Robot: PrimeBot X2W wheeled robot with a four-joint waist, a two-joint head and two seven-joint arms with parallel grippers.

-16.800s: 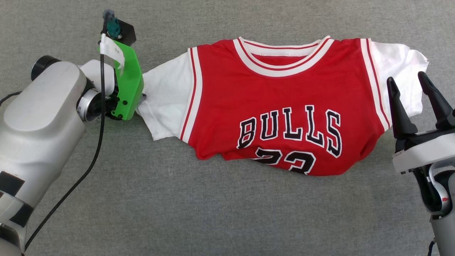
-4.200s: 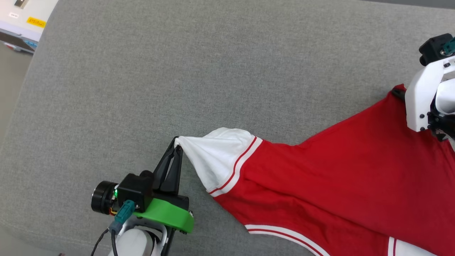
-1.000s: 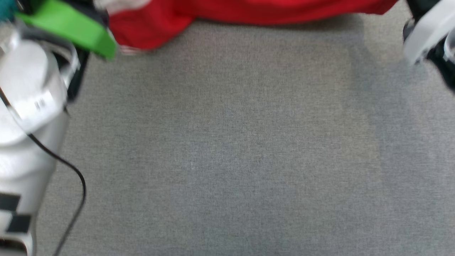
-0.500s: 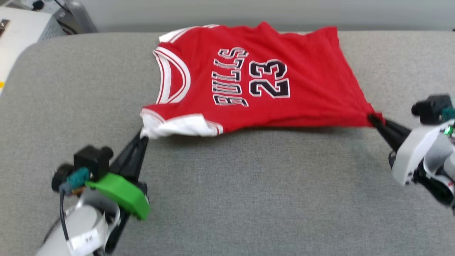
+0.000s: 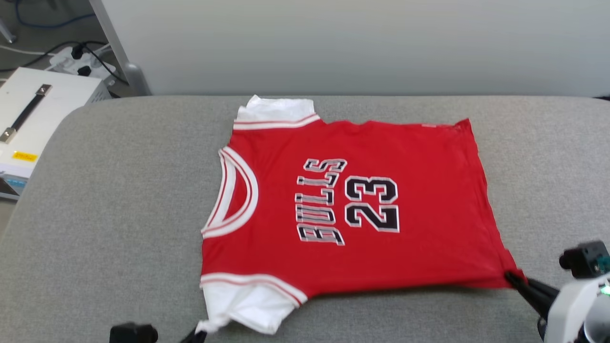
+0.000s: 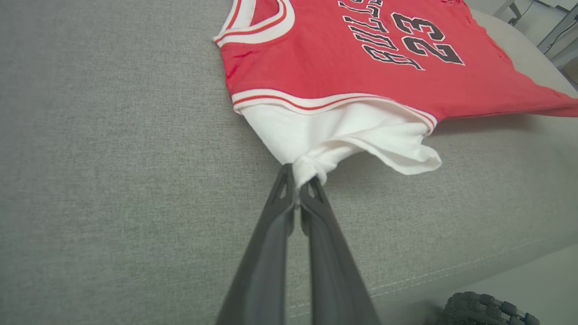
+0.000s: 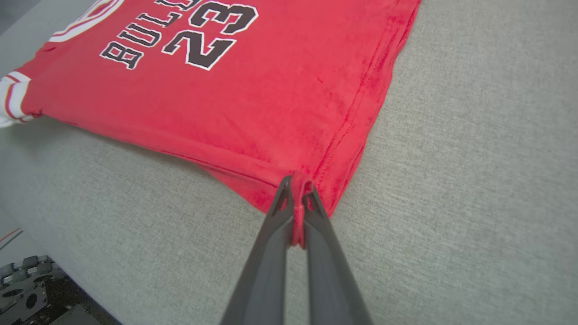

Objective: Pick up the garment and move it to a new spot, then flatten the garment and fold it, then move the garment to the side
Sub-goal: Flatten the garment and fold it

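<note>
Grey fabric covers the tabletop [image 5: 119, 214], and off its far left corner stands a white case [image 5: 43, 109].

By the near edge, left of centre, the left end effector [image 6: 298, 180] is closed tight on the bunched tip of the near sleeve [image 6: 343, 135]. That sleeve is drawn to a point and partly curled under.

The garment [image 5: 343, 205] lies chest up across the middle of the tabletop. Its collar [image 5: 233, 195] faces the left edge and its hem faces the right edge. The lettering [image 5: 348, 200] reads smooth, with few wrinkles in the body. The far sleeve [image 5: 274, 109] lies towards the far edge.

At the near right, the right end effector [image 7: 295, 183] is pinched shut on the near hem corner [image 7: 302, 187]. The near side of the shirt is lifted slightly between the two grips, with shadow under it.

As I judge it, the move to a new spot looks done and flattening is well along. What remains is to lay down and release the near side, smooth the crumpled sleeve, fold the shirt and move it to the side.
</note>
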